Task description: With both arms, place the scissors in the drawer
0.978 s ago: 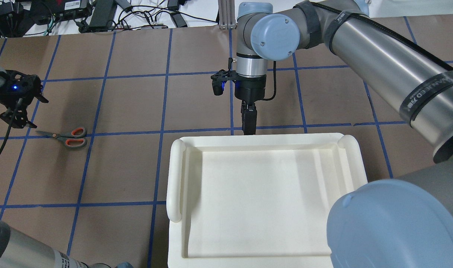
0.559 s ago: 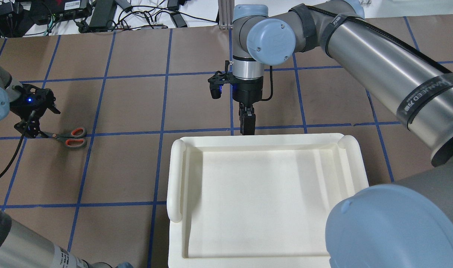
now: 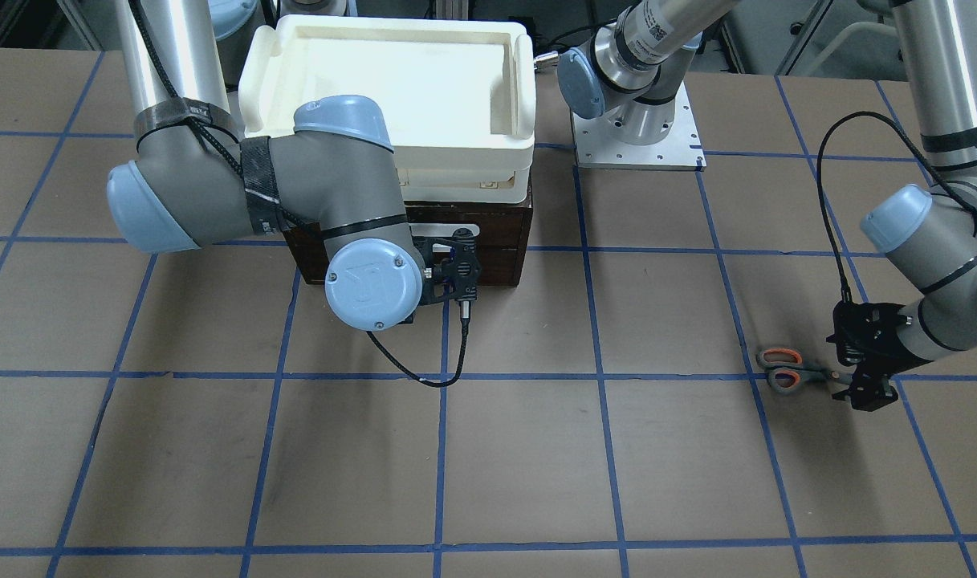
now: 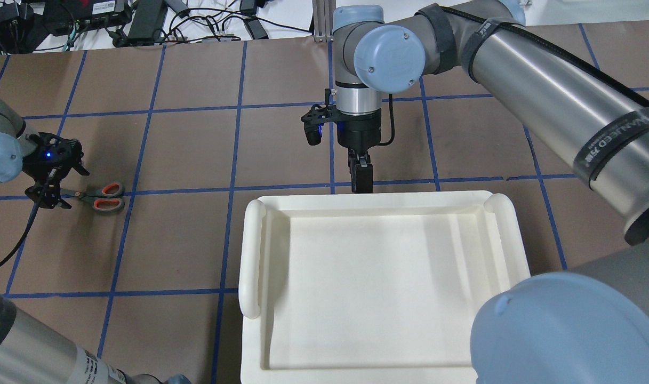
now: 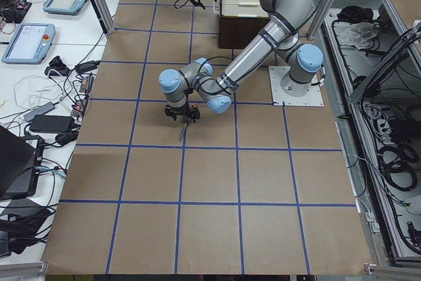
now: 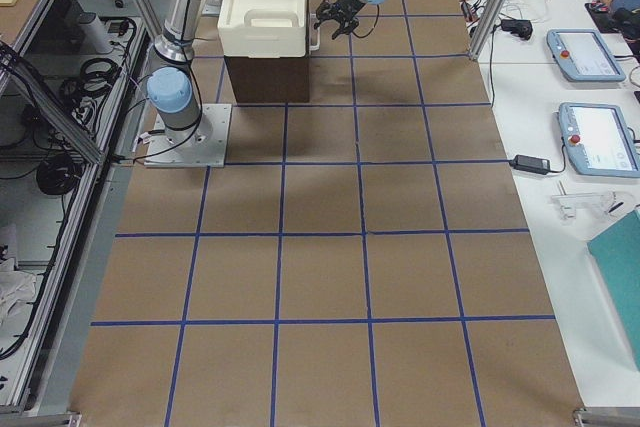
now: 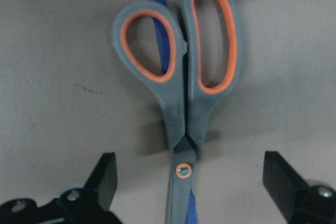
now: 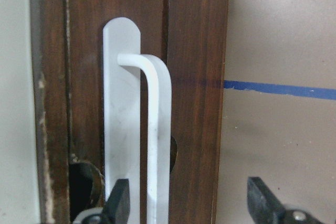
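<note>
The table [image 4: 196, 149] carries the drawer [image 8: 194, 77], apparently shut under a white tray [image 4: 252, 250]. The drawer's white handle [image 8: 157, 129] stands between the spread fingers of the right hand [image 8: 189, 203], which grips nothing. The left hand [image 7: 192, 182], also released, straddles the scissors [image 7: 181, 103], which lie flat far to the left. It should descend squarely and pinch near the pivot so the blades cannot swivel. A second ago the left hand hung beyond the blade tips; the right has barely shifted.
</note>
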`<action>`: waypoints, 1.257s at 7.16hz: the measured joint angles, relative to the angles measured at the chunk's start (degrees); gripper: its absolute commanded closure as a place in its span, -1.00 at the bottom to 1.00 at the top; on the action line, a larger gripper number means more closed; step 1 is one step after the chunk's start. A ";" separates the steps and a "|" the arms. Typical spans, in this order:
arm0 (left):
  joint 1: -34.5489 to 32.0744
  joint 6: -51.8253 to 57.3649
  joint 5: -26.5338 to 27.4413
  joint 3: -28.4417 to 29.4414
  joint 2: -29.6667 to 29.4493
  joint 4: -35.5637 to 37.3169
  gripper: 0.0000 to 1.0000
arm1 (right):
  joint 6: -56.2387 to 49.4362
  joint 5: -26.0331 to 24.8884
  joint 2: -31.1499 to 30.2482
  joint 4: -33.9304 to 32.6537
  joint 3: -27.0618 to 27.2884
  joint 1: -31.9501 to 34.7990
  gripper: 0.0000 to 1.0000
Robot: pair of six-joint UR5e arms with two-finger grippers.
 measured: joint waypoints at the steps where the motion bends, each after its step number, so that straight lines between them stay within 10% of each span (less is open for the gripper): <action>1: 0.06 -0.06 0.08 -0.05 -0.33 -0.10 -0.97 | 0.21 -0.28 -0.12 -0.10 0.95 0.00 -0.58; 5: 0.29 -1.44 -0.40 -2.07 -0.50 0.18 -0.74 | 0.85 -0.86 -0.77 -0.82 2.07 0.00 -0.21; 9: 1.03 -1.92 -0.47 -2.49 -0.39 1.07 0.46 | 0.45 -2.28 -0.76 -2.27 1.98 0.00 -0.21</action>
